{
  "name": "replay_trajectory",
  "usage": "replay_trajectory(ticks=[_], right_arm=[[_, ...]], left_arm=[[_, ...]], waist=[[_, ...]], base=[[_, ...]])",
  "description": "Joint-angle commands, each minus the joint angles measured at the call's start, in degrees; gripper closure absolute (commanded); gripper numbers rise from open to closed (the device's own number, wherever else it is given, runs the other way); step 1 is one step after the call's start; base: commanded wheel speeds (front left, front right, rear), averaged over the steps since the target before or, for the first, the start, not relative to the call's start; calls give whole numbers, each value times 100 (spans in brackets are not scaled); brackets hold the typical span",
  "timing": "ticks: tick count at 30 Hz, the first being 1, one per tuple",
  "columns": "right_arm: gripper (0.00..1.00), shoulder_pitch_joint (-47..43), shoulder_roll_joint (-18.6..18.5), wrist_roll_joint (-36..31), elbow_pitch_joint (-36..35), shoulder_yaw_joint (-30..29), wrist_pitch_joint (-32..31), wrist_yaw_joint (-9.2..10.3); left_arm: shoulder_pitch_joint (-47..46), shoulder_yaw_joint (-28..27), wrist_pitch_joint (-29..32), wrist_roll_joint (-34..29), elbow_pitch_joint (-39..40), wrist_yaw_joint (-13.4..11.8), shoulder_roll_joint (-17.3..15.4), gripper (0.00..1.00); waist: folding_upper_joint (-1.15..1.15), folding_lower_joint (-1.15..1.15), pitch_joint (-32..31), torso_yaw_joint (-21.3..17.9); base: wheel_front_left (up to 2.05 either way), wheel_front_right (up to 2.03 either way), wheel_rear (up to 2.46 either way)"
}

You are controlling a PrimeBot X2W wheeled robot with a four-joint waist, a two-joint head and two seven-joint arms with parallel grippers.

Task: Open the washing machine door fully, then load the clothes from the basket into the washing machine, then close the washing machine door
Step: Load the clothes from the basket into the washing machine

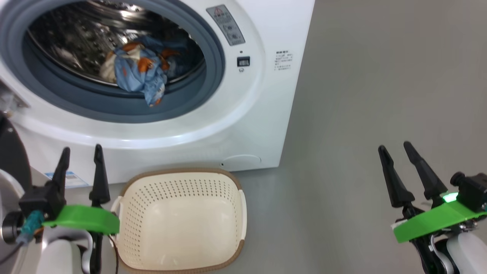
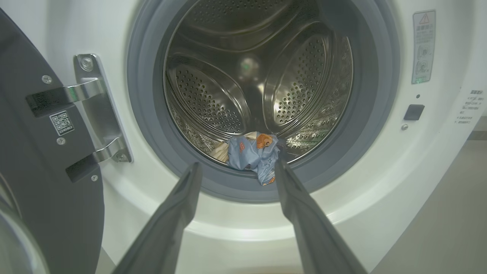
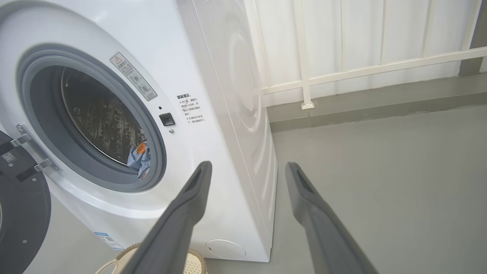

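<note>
Grey floor [image 1: 361, 114], clothes [image 1: 139, 72] in washing machine [image 1: 266, 114], left gripper [image 1: 82, 148] spread, right gripper [image 1: 393, 145] spread

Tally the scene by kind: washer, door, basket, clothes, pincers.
Washer: 1
Door: 1, open
Basket: 1, empty
Clothes: 1 bundle in the drum; pieces not countable
Pincers: 2, left pincer and right pincer, both open
Total: 6
</note>
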State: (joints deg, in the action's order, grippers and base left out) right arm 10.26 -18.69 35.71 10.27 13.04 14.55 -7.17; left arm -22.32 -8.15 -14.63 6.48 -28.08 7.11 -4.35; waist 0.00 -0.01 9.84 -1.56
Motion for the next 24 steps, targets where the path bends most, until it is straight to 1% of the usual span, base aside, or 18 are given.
replay_trajectory(ticks=[1,10,14,24], right_arm=[[0,-120,-132,6,-107,56,45,-32],[0,-461,-134,-8,-102,-2,45,-32],[0,-562,-134,-11,-117,-46,45,-32],[0,-599,-135,-34,-147,-82,45,-32]], left_arm=[[117,-124,-37,25,238,32,-133,0],[877,-37,-37,119,765,36,-163,0],[1155,-18,-37,196,959,36,-172,0],[1317,87,-37,337,1098,37,-203,0]], waist=[[0,1,-237,100],[0,1,-597,110],[0,1,-659,121],[0,1,-658,133]], base=[[0,0,0],[0,0,0],[0,0,0],[0,0,0]])
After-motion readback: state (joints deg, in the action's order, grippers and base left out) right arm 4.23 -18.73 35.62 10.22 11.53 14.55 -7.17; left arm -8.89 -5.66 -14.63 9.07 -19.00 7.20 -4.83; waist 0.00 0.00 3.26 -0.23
